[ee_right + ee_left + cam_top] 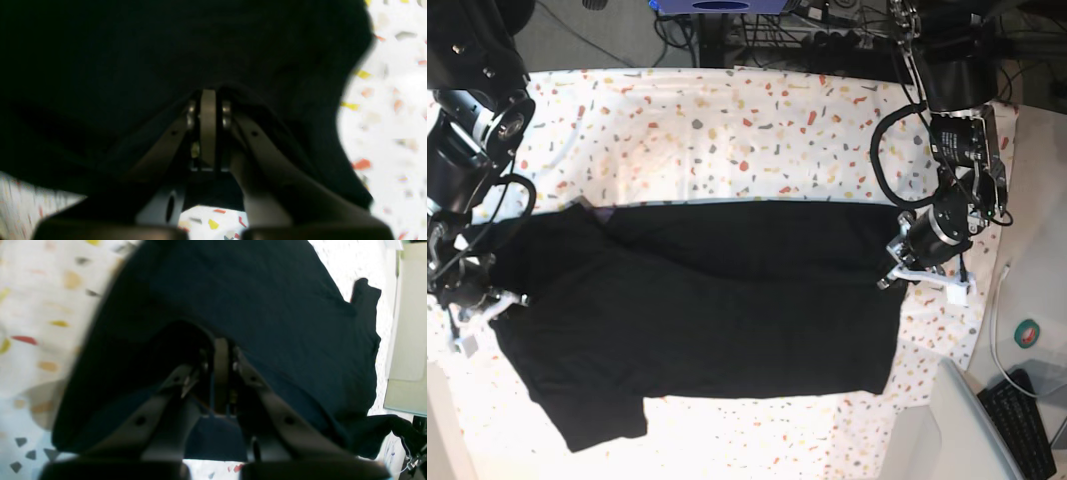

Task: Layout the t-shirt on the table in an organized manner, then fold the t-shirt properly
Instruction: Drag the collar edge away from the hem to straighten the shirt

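Black t-shirt (697, 310) spread flat across the middle of the table (757, 130), long axis running left-right in base view. Plain black side up, no print visible. One sleeve (602, 420) sticking out toward the near-left edge. Top edge fairly straight; right edge runs down from the gripper there toward the near side.

Left gripper (897, 268) at the shirt's right edge, low on the table. Left wrist view: fingers (200, 364) pressed together around a fold of black cloth (253, 306), fabric draped up and over the tips. Rest of the shirt stretches away from the camera, a sleeve (365, 296) at the far right of that view.

Right gripper (482, 300) at the shirt's left edge, also low. Right wrist view: fingers (190, 115) closed tight, black fabric (133, 60) bunched over them and filling most of the frame; speckled table cover (387, 110) showing to the right.

Keyboard (1025, 420) and a green tape roll (1027, 333) off the table at near right. Cables (827, 30) beyond the far edge.
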`<state>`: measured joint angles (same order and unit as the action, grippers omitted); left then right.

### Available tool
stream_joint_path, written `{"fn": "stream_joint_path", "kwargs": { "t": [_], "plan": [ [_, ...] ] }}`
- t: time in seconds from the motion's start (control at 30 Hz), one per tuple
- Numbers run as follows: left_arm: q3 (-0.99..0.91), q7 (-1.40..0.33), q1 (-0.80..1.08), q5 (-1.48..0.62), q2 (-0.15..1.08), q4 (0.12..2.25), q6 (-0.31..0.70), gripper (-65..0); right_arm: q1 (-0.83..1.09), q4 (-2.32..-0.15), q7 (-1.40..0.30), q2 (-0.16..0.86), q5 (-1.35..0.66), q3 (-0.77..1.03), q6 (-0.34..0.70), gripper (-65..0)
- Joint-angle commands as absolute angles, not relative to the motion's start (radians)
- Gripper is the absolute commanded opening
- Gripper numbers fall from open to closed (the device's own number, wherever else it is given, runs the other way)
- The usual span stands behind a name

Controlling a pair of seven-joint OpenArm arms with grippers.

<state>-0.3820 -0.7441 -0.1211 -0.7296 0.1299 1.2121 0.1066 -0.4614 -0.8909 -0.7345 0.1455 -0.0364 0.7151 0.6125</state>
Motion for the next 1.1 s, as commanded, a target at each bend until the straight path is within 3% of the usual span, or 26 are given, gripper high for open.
{"fn": "stream_joint_path", "kwargs": {
  "t": [0.0,0.17,0.2,0.33,0.4,0.67,0.83,1.07],
  "plan": [
    [-0.386,-0.711,-0.140,-0.736,0.145,1.227,0.117,-65.0,-0.490,-0.908,-0.716,0.165,-0.050,0.716,0.604,-65.0],
    [-0.386,-0.676,-0.142,-0.736,0.148,1.196,0.117,-65.0,-0.487,-0.914,-0.720,0.165,-0.050,0.716,0.593,-65.0],
    [-0.386,-0.668,-0.143,-0.737,0.150,1.188,0.117,-61.5,-0.486,-0.915,-0.720,0.165,-0.050,0.717,0.593,-60.6],
    [-0.386,-0.627,-0.150,-0.737,0.148,1.178,0.117,-29.5,-0.469,-0.929,-0.720,0.165,-0.056,0.725,0.593,-41.0],
    [-0.386,-0.608,-0.143,-0.740,0.145,1.193,0.117,-23.2,-0.433,-0.993,-0.720,0.160,-0.061,0.727,0.593,-36.0],
    [-0.463,-0.601,0.045,-0.740,0.128,1.354,0.120,-23.2,-0.111,-1.452,-0.832,0.145,-0.423,0.727,0.591,-35.0],
    [-0.585,-0.599,0.147,-0.740,0.093,1.365,0.124,-23.2,0.058,-1.475,-0.837,0.143,-0.572,0.727,0.591,-35.0],
    [-0.584,-0.601,0.094,-0.740,0.093,1.279,0.125,-23.2,0.125,-1.466,-0.831,0.139,-0.634,0.727,0.591,-35.0]
  ]
}}
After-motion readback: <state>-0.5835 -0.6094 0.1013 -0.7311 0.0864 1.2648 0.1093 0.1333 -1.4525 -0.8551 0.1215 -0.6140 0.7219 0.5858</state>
